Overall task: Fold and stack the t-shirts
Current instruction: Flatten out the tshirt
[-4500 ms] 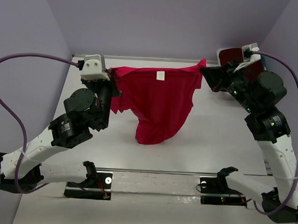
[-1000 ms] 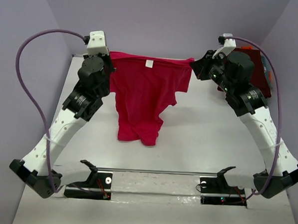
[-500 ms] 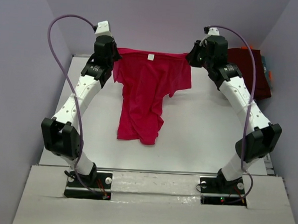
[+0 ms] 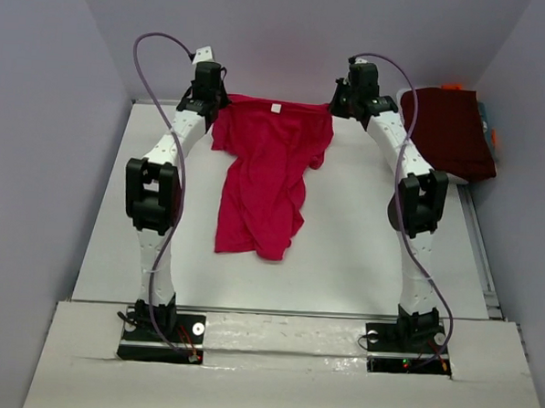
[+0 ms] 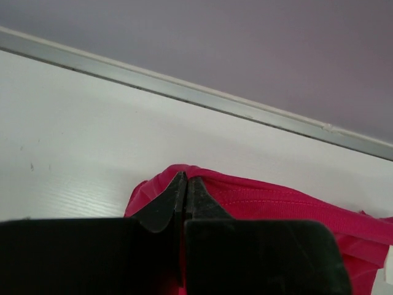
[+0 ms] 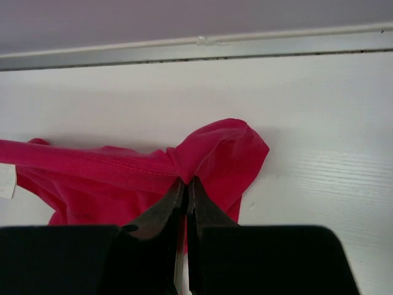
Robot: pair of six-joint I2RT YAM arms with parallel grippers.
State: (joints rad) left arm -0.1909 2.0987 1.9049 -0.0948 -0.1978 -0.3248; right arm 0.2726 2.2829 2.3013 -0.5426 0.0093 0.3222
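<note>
A crimson-pink t-shirt (image 4: 267, 172) lies stretched at the far end of the white table (image 4: 362, 245), its top edge pulled taut between both grippers and its lower part bunched toward the middle. My left gripper (image 4: 215, 105) is shut on the shirt's left top corner (image 5: 161, 190); the closed tips (image 5: 185, 178) pinch the fabric. My right gripper (image 4: 334, 105) is shut on the right top corner (image 6: 224, 150), its tips (image 6: 186, 181) closed on the cloth. A white label (image 4: 276, 107) shows at the neckline. A folded dark maroon t-shirt (image 4: 450, 131) rests at the far right.
Both arms reach far out toward the back wall (image 4: 290, 40). A metal strip (image 5: 184, 89) runs along the table's far edge. Something orange and teal (image 4: 487, 124) peeks out beside the maroon shirt. Purple side walls close in the table.
Both arms have stretched further toward the back wall, carrying the shirt's top edge away from me and lower toward the table. The hanging cloth has spread longer over the surface.
</note>
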